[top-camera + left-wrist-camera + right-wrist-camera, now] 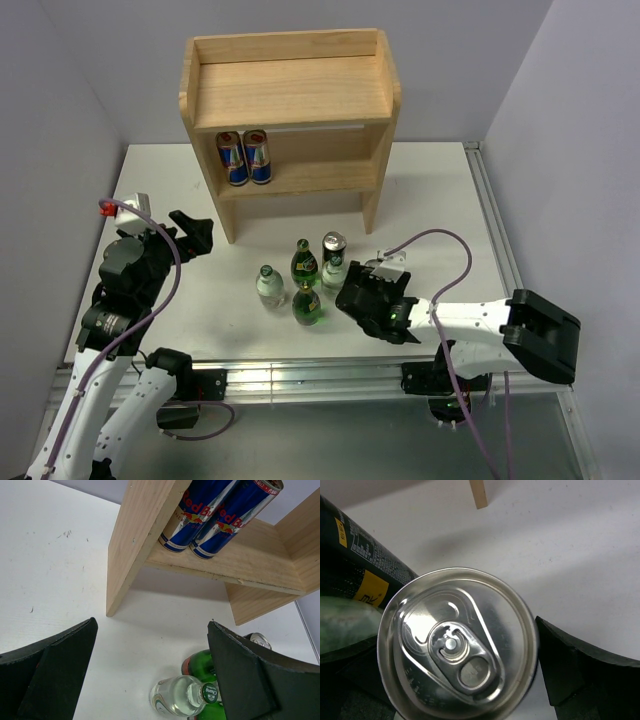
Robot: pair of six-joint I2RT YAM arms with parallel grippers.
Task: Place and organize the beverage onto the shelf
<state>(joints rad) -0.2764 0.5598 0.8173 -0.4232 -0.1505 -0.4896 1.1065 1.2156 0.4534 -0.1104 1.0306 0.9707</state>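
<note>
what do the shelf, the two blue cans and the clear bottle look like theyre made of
Shelf: seemingly light unpainted wood, matt, with grain lines showing.
Blue cans: probably thin metal, with a glossy printed coat and bare silver ends.
Clear bottle: see-through with bright glints, so glass or hard plastic; the pictures do not settle which.

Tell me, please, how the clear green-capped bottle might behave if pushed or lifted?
The clear bottle stands tall on a narrow base, so a high push would probably tip it. Its smooth round body looks slippery and, once down, apt to roll. A green bottle stands close, so it might knock that too.
</note>
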